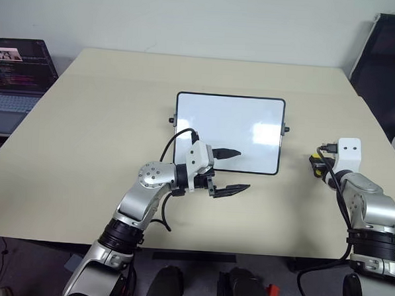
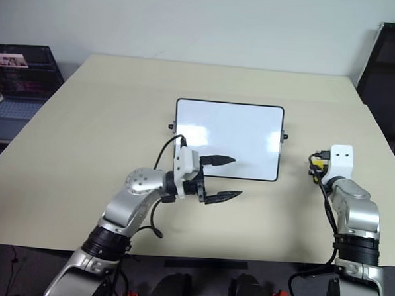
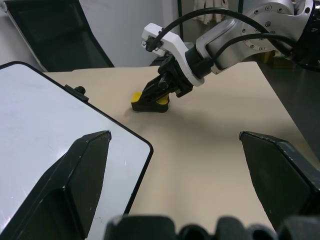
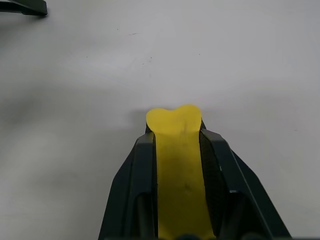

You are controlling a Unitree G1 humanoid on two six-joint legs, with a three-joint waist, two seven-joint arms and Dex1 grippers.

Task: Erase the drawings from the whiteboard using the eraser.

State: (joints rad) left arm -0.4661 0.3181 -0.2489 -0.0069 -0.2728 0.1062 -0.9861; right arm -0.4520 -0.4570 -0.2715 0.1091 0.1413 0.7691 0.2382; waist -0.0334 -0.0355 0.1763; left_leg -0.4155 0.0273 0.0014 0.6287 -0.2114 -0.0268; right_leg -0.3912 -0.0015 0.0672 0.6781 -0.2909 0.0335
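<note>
Left gripper (image 1: 232, 170) spread wide, empty, hovering level over the near edge of the whiteboard (image 1: 229, 132), pointing right. No drawings made out on its surface. Further right, on the table (image 1: 107, 110): right gripper (image 3: 152, 100) clamped on the eraser (image 3: 136, 96), well right of the board. Board lies leftward from that claw.

The whiteboard (image 1: 229, 132) lies flat on the beige table (image 1: 107, 110), its white face bare. The left gripper (image 1: 235, 170) hovers at the board's near edge, fingers spread wide, one over the board, one over the table. Out right, the right gripper (image 1: 318, 163) pinches the yellow eraser (image 1: 315, 159). A laptop (image 1: 15, 79) glows far left.
</note>
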